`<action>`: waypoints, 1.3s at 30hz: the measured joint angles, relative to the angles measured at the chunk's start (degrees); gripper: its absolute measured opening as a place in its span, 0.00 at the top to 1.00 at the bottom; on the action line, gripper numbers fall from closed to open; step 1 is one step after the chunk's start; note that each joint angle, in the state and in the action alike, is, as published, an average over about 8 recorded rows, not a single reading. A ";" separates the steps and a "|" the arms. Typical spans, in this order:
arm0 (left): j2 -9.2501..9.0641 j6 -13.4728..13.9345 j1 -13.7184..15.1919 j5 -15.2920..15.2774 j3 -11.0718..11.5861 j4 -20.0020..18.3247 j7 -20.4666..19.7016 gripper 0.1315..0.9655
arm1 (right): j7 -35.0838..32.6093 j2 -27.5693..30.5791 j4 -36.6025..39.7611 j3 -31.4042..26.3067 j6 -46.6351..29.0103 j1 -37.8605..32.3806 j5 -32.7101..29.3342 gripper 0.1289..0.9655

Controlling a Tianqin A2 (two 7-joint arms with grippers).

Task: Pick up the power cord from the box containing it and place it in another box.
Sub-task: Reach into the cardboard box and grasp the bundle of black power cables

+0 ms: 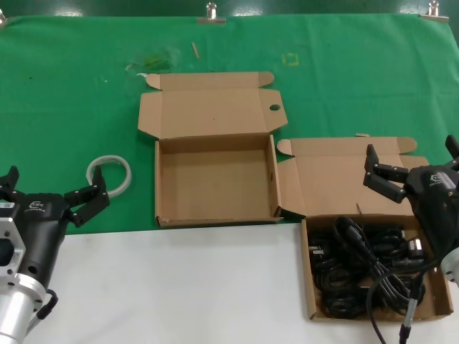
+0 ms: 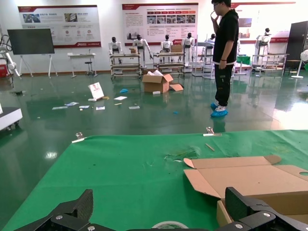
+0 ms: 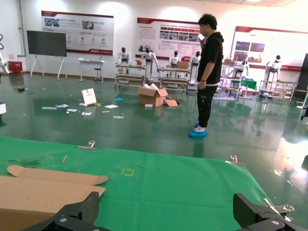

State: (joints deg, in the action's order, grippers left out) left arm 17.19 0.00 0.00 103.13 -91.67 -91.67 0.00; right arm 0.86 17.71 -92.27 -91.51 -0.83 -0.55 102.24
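The power cord (image 1: pixel 362 261) is a black bundled cable with a plug. It lies in the right cardboard box (image 1: pixel 308 287), whose open lid (image 1: pixel 337 186) has a short dark slit at the fold. The other box (image 1: pixel 215 179) stands empty at the middle, its lid (image 1: pixel 212 111) laid back with a tiny dot and a round hole. My right gripper (image 1: pixel 416 163) hovers open and empty above the far right part of the cord's box; it also shows in the right wrist view (image 3: pixel 168 211). My left gripper (image 1: pixel 54 188) is open and empty at the left, away from both boxes, and shows in the left wrist view (image 2: pixel 161 211).
A clear tape ring (image 1: pixel 110 174) lies on the green cloth (image 1: pixel 64 93) between my left gripper and the empty box; it shows in the left wrist view (image 2: pixel 168 224). White table surface (image 1: pixel 179 287) runs along the front. Clips (image 1: pixel 211 13) hold the cloth's far edge.
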 joint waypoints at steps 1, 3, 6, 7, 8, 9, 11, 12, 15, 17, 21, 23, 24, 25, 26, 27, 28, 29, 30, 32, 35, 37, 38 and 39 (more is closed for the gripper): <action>0.00 0.00 0.00 0.00 0.00 0.00 0.00 0.00 | 0.00 0.00 0.00 0.00 0.00 0.00 0.00 0.00; 0.00 0.00 0.00 0.00 0.00 0.00 0.00 0.00 | 0.00 0.00 0.00 0.00 0.00 0.00 0.00 0.00; 0.00 0.00 0.00 0.00 0.00 0.00 0.00 0.00 | 0.00 0.00 0.00 0.00 0.00 0.00 0.00 0.00; 0.00 0.00 0.00 0.00 0.00 0.00 0.00 0.00 | 0.00 0.00 0.00 0.00 0.00 0.00 0.00 0.00; 0.00 0.00 0.00 0.00 0.00 0.00 0.00 0.00 | 0.00 0.00 0.00 0.00 0.00 0.00 0.00 0.00; 0.00 0.00 0.00 0.00 0.00 0.00 0.00 0.00 | 0.00 0.00 0.00 0.00 0.00 0.00 0.00 0.00; 0.00 0.00 0.00 0.00 0.00 0.00 0.00 0.00 | 0.00 0.00 0.00 0.00 0.00 0.00 0.00 0.00; 0.00 0.00 0.00 0.00 0.00 0.00 0.00 0.00 | -0.01 0.31 -0.43 -0.24 0.32 0.09 0.22 0.00; 0.00 0.00 0.00 0.00 0.00 0.00 0.00 0.01 | -0.23 2.13 -2.81 -1.59 2.26 0.57 1.75 0.00; 0.00 0.00 0.00 0.00 0.00 0.00 0.00 0.01 | -0.77 4.32 -5.48 -3.10 4.53 1.10 3.86 0.00; 0.00 0.00 0.00 0.00 0.00 0.00 0.00 0.01 | -2.88 10.68 -12.43 -6.91 10.66 2.79 10.51 0.00; 0.00 0.00 0.00 0.00 0.00 0.00 0.00 0.04 | -3.73 14.36 -15.96 -8.48 13.36 4.43 14.43 0.00; 0.00 0.00 0.00 0.00 0.00 0.00 0.00 0.05 | -3.84 16.15 -17.57 -9.02 14.34 5.50 16.27 0.00; 0.00 0.00 0.00 0.00 0.00 0.00 0.00 0.06 | -3.75 17.85 -19.06 -9.37 15.00 6.76 17.96 0.00; 0.00 0.00 0.00 0.00 0.00 0.00 0.00 0.07 | -3.39 19.40 -20.36 -9.43 15.26 8.25 19.36 0.00; 0.00 0.00 0.00 0.00 0.00 0.00 0.00 0.08 | -2.75 20.82 -21.54 -9.22 15.14 10.07 20.48 0.00; 0.00 0.00 0.00 0.00 0.00 0.00 0.00 0.09 | -1.94 22.18 -22.56 -8.76 14.66 12.18 21.32 0.00; 0.00 0.00 0.00 -0.01 0.00 0.00 0.00 0.10 | -0.99 23.29 -23.33 -8.10 13.91 14.36 21.74 0.00; 0.00 0.00 0.00 -0.01 0.00 0.00 0.00 0.10 | 0.11 24.25 -23.88 -7.28 13.00 16.69 21.75 0.00; 0.00 0.00 0.00 -0.01 0.00 0.00 0.00 0.10 | 2.16 25.87 -24.67 -5.32 10.94 21.68 21.26 0.00; 0.00 0.00 0.00 -0.01 0.00 0.00 0.00 0.14 | 4.28 27.35 -25.29 -1.88 7.78 29.69 19.79 0.00; 0.00 0.00 0.00 -0.01 0.00 0.00 0.00 0.19 | 5.00 28.04 -25.48 -0.02 6.43 34.39 18.98 0.00; 0.00 0.00 0.00 -0.01 0.00 0.00 0.00 0.21 | 5.07 28.32 -25.55 0.68 6.02 36.35 18.80 0.00; 0.00 0.00 0.00 -0.01 0.00 0.00 0.00 0.23 | 4.99 28.69 -25.60 1.06 5.93 38.01 18.79 0.00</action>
State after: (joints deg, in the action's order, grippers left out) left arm 17.19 0.00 0.00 103.13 -91.68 -91.67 0.00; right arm 5.85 46.40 -117.87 -90.45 5.10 37.46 121.02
